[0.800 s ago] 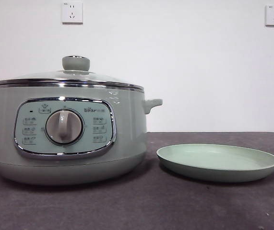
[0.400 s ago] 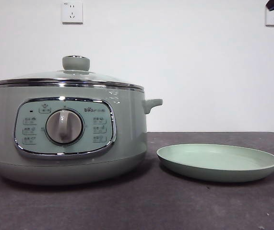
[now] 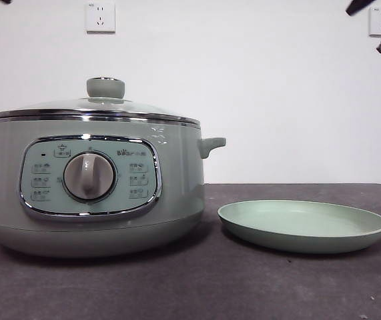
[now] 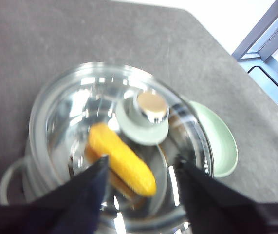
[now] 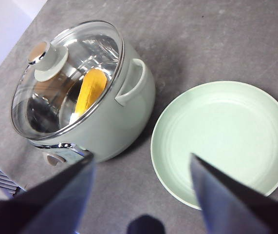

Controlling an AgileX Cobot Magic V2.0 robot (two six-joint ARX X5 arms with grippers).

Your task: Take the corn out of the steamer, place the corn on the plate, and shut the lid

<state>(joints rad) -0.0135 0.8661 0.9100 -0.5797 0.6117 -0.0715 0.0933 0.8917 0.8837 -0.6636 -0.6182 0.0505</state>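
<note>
A: Lid (image 4: 129, 141) is on the steamer (image 3: 93, 193), so lifting it comes first. Left claw (image 4: 141, 168) hangs over it, about half open and empty, the knob (image 4: 151, 108) just ahead of its tips

B: I'd centre on that knob, drop straight, pinch it and lift level so the chrome rim clears

A: Right claw (image 5: 141, 170)?

B: High above, looking down at both steamer and plate (image 5: 222, 141), also apart, holding nothing

A: Contents?

B: Corn (image 4: 121, 158) lies slantwise inside the steamer, seen through the glass. Plate beside it on the tabletop (image 3: 190, 287) carries nothing
</note>
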